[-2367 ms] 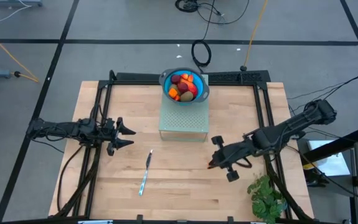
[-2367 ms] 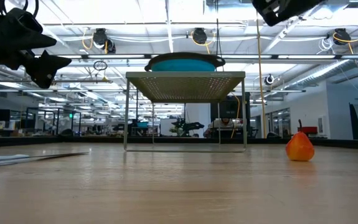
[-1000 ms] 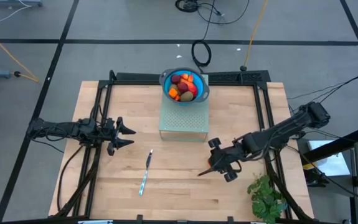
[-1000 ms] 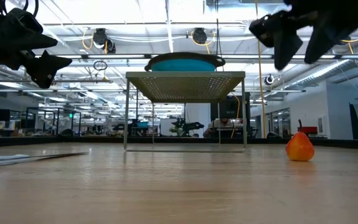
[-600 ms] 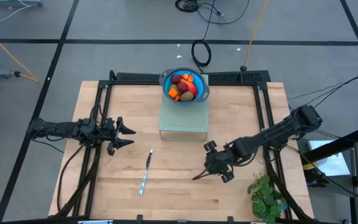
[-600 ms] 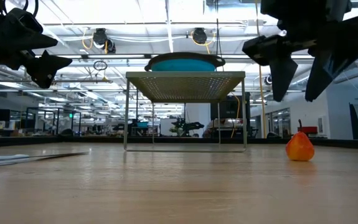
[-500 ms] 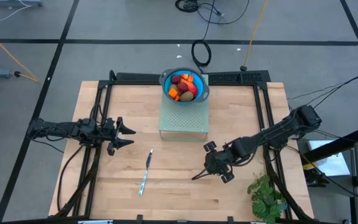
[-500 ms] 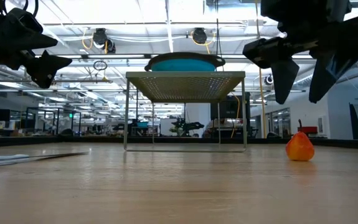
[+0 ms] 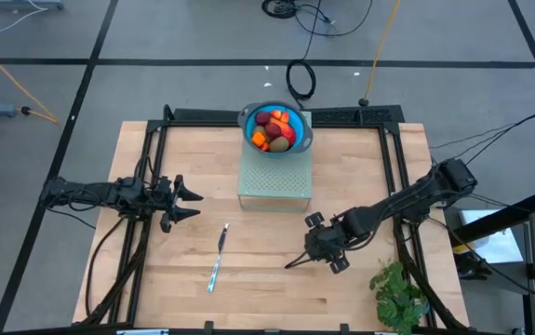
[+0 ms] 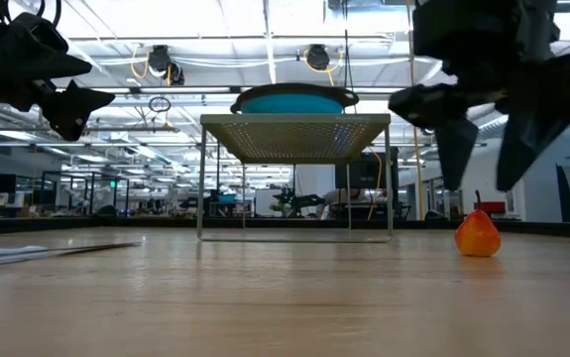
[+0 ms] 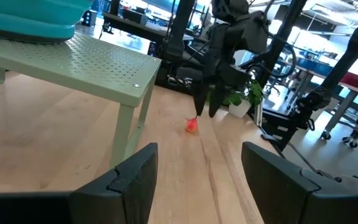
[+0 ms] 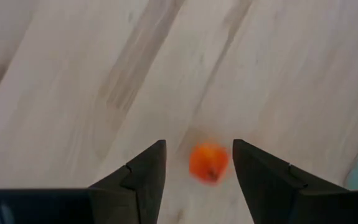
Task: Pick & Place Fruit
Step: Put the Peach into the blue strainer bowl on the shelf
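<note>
One small orange fruit (image 10: 477, 235) lies alone on the wooden table; it also shows in the left wrist view (image 11: 192, 125). My right gripper (image 10: 483, 180) hangs open just above it, fingers slanting down. In the right wrist view the fruit (image 12: 208, 163) sits below the gap of that gripper (image 12: 198, 147). In the high view this gripper (image 9: 295, 261) hides the fruit. More fruit fills a teal bowl (image 9: 274, 128) on a pale green perforated stand (image 9: 274, 186). My left gripper (image 9: 193, 203) waits open at the table's left.
A slim silver knife (image 9: 217, 258) lies on the table left of the right gripper. A green leafy plant (image 9: 397, 296) stands at the near right corner. The stand's legs (image 10: 201, 183) rise from the table behind the orange fruit. Black frame rails run along the table's sides.
My right gripper has come down toward the orange fruit and shifted a little toward the table's left edge, tipping more steeply downward. Its fingers have opened. The fruit has not moved.
</note>
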Tool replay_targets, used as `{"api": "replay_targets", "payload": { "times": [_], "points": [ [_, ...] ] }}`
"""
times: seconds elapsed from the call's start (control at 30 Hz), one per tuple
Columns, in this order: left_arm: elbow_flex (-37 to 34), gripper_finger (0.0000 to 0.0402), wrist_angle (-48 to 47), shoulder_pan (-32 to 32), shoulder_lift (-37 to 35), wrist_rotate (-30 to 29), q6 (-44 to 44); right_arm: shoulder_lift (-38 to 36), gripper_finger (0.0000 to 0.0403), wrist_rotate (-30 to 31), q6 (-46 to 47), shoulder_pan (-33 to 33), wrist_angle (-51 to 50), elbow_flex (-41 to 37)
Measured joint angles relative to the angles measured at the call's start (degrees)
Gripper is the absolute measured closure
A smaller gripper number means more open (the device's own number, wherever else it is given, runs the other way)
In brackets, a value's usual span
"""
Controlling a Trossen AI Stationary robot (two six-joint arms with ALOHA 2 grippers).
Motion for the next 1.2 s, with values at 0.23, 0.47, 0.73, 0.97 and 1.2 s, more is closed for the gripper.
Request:
{"api": "replay_targets", "payload": {
  "times": [0.23,0.47,0.73,0.97,1.2],
  "points": [
    [0.0,0.0169,0.02,0.0,0.02,0.02,-0.2,0.38,0.0222,1.33,-0.89,0.0,4.77,-2.82],
    [0.0,0.0169,0.04,0.0,0.02,0.03,-0.05,0.31,0.0222,1.83,-1.04,-0.38,6.68,-4.5],
    [0.0,0.0169,0.05,0.0,0.02,0.04,0.05,0.34,0.0222,1.83,-1.48,-1.54,10.73,-7.92],
    [0.0,0.0169,0.04,0.0,0.02,0.04,0.13,0.36,0.0222,1.64,-1.49,-2.9,15.0,-10.39],
    [0.0,0.0169,0.04,0.0,0.02,0.04,0.39,0.35,0.0222,1.41,-1.47,-3.04,16.69,-13.12]
  ]
}}
